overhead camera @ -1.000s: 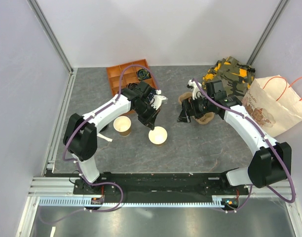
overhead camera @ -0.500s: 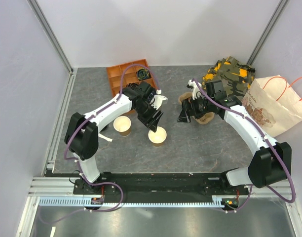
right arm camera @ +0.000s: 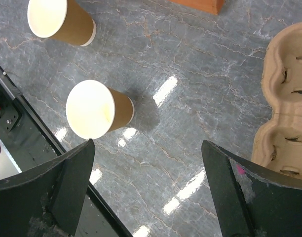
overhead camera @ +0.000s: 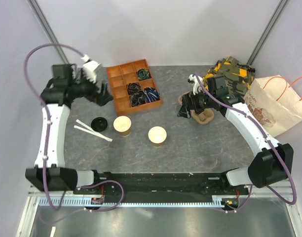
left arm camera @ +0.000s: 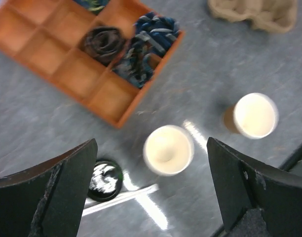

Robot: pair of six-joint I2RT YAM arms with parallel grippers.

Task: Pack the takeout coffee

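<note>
— How far along is the packing?
— Barely begun, I'd judge. The carrier (overhead camera: 204, 117) sits right of the bench's (overhead camera: 190, 148) middle, and no cup is in the pockets that show.
— Where's the coffee?
— Mid-bench, toward the near edge, but I can't tell which it is. The left cup (overhead camera: 122, 124) and right cup (overhead camera: 157, 135) are both tan paper, upright, pale inside, uncapped. The black lid (overhead camera: 97, 123) lies flat just left of them.
— Grippers?
— The left gripper (overhead camera: 104, 96) is spread wide and empty near the far left corner. The right gripper (overhead camera: 187, 107) is spread and empty beside the carrier.
</note>
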